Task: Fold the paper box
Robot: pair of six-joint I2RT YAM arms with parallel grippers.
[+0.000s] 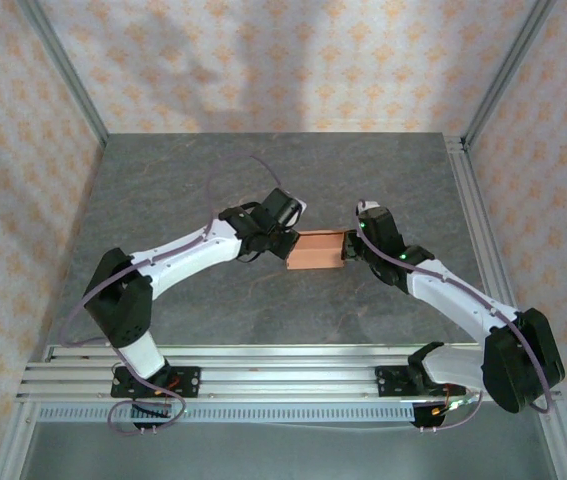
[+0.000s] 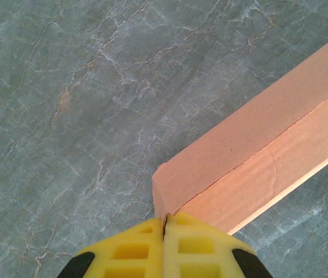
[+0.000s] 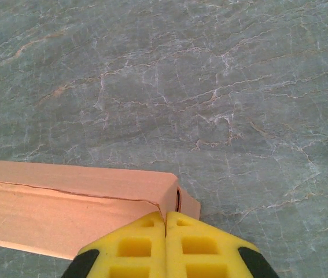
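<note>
The paper box [image 1: 316,250] is a small salmon-orange card box held up above the middle of the grey table between both arms. My left gripper [image 1: 281,245] sits at its left end; in the left wrist view its yellow fingers [image 2: 135,252] are pressed together, pinching a thin card wall at the box's corner [image 2: 165,215]. My right gripper [image 1: 351,247] holds the right end. In the right wrist view the paper box [image 3: 65,202] runs off to the left, and the gripper [image 3: 165,219] is shut on its end wall, next to a small flap [image 3: 188,204].
The grey marbled tabletop [image 1: 263,180] spreads around the box. Patterned walls and metal frame posts [image 1: 63,70] enclose the back and sides. An aluminium rail [image 1: 283,370] carrying both arm bases runs along the near edge.
</note>
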